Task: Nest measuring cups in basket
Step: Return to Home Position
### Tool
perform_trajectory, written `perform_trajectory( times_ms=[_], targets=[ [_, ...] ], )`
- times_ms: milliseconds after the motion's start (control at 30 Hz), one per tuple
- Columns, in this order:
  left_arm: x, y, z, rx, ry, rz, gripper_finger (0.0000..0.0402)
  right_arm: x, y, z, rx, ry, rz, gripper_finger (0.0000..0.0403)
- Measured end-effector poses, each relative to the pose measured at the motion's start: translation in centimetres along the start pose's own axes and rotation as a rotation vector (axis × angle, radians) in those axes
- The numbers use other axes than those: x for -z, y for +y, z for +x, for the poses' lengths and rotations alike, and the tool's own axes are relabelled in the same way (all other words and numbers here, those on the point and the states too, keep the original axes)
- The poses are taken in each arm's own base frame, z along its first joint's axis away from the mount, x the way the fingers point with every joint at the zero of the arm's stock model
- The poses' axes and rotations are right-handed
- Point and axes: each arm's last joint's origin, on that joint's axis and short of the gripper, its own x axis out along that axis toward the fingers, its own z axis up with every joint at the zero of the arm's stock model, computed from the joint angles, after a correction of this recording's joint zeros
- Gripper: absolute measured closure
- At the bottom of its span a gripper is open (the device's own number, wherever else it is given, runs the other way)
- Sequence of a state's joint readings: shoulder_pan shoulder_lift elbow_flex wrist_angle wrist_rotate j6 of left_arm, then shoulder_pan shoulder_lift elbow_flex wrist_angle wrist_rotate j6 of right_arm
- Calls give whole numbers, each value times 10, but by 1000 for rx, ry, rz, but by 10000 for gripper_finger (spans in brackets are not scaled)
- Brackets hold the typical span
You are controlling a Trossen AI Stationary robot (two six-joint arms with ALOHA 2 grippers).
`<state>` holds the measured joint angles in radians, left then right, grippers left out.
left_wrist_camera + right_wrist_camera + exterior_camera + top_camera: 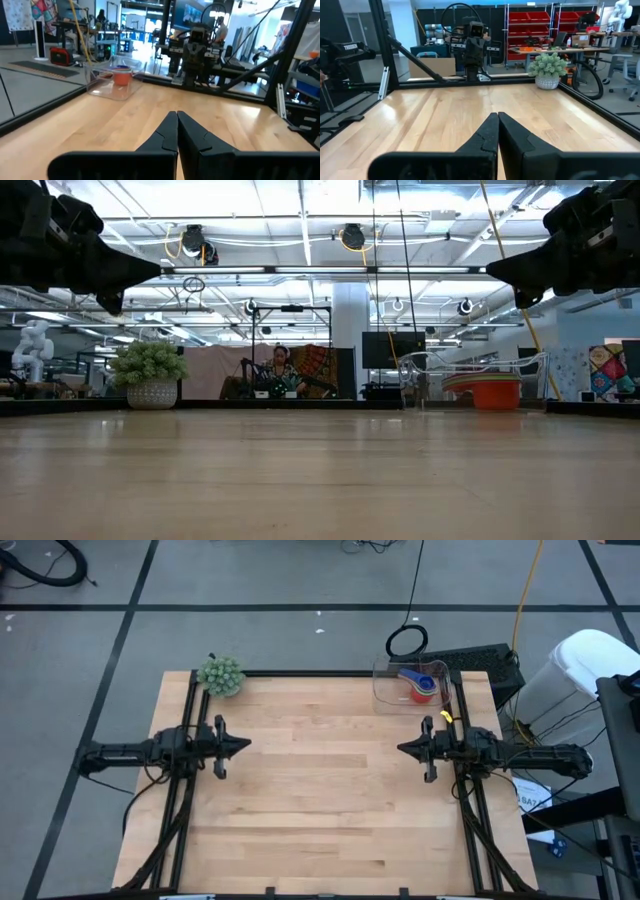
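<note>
Plastic you can see through makes the basket [386, 688]. It sits at the back edge of the wooden table [320, 810], on the right arm's side. The measuring cups [421, 686] are inside it, tucked one into another in 1 little stack. Orange and red show on the outside of the stack and blue shows on top. I cannot count all the cups, because the ones inside are hidden. Since they are stacked like that, they take up only a small part of the basket.

Both arms are well apart from the basket. The left gripper [240, 746] hangs over the left side of the table with its 2 fingers pressed together and nothing between them. The right gripper [405, 748] hangs over the right side, pointing at the left one. Its 2 fingers are pressed together too, with nothing in them. I think the arms are held this way because the job looks done and they are going to their resting spots.

A fuzzy green plant [221, 675] sits at the other back corner. Nothing is touching it.
</note>
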<state>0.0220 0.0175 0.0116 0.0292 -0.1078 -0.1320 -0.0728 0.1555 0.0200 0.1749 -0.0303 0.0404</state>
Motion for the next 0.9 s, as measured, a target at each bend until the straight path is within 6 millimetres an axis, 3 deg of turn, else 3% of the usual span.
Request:
perform_trajectory(
  times_ms=[233, 567, 900],
  targets=[
    [3, 0, 3, -23, 40, 61, 398, 0, 0, 0, 1, 0, 1, 403],
    [5, 0, 4, -24, 58, 85, 358, 0, 0, 0, 2, 0, 7, 403],
    [4, 0, 4, -25, 40, 82, 356, 0, 0, 0, 2, 0, 7, 403]
  ],
)
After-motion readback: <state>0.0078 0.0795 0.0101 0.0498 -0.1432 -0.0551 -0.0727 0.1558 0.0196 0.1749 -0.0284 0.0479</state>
